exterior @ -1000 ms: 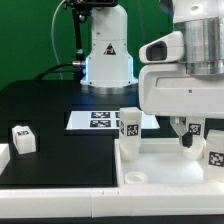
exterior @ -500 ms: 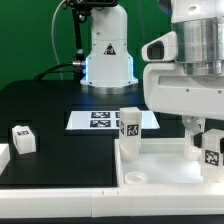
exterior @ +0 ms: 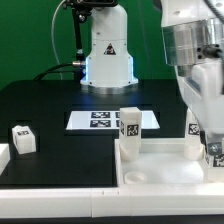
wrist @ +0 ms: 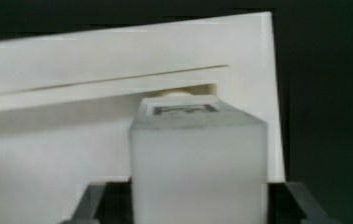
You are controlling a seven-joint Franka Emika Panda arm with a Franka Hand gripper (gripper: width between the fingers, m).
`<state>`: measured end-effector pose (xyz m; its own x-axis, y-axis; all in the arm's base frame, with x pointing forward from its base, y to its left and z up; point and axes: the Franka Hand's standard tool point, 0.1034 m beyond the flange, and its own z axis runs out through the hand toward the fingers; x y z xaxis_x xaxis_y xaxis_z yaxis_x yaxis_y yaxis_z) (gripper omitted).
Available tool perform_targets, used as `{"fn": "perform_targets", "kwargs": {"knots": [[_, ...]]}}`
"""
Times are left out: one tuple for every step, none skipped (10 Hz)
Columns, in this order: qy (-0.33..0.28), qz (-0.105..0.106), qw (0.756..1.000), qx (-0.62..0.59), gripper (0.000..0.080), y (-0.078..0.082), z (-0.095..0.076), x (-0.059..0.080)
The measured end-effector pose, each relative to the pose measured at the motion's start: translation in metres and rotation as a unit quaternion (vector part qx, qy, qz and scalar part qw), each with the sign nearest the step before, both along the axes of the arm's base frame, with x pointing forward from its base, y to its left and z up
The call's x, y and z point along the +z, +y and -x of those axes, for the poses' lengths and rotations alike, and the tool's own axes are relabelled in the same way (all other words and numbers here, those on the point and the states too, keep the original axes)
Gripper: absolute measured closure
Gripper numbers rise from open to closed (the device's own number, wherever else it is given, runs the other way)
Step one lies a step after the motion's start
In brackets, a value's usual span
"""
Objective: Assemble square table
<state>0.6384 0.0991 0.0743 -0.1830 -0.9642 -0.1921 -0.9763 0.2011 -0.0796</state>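
Note:
The white square slab (exterior: 160, 165) lies at the front right, and it fills the background of the wrist view (wrist: 102, 70). One tagged white leg (exterior: 128, 123) stands on its back left corner. A second tagged leg (exterior: 196, 128) stands further right, partly hidden by the arm. My gripper (exterior: 213, 150) is low at the slab's right side. In the wrist view my gripper (wrist: 198, 205) is shut on a white leg (wrist: 199, 145), with the dark fingers (wrist: 109, 203) pressed against both its sides. A loose tagged leg (exterior: 22, 138) lies on the table at the exterior view's left.
The marker board (exterior: 100, 119) lies flat behind the slab, in front of the robot base (exterior: 106, 55). A plain white block (exterior: 3, 156) sits at the left edge. The table top is black.
My gripper has stayed in about the same place and closed on the leg at the slab's right edge. The arm is blurred by motion.

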Motion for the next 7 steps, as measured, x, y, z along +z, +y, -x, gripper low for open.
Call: {"fn": "perform_targets", "kwargs": {"knots": [[0.007, -0.004, 0.999, -0.031, 0.0511, 0.0000, 0.0004, 0.0001], [0.011, -0.006, 0.999, -0.049, 0.0511, 0.0002, 0.0006, 0.0000], [0.016, -0.009, 0.997, -0.076, 0.0511, 0.0005, 0.0008, -0.0002], [0.018, -0.010, 0.996, -0.090, 0.0511, 0.0006, 0.0009, -0.0002], [0.021, -0.012, 0.994, -0.105, 0.0511, 0.0006, 0.0008, 0.0000], [0.020, -0.011, 0.994, -0.103, 0.0502, 0.0005, 0.0008, -0.0001], [0.021, -0.011, 0.994, -0.103, 0.0502, 0.0005, 0.0011, -0.0010]]}}
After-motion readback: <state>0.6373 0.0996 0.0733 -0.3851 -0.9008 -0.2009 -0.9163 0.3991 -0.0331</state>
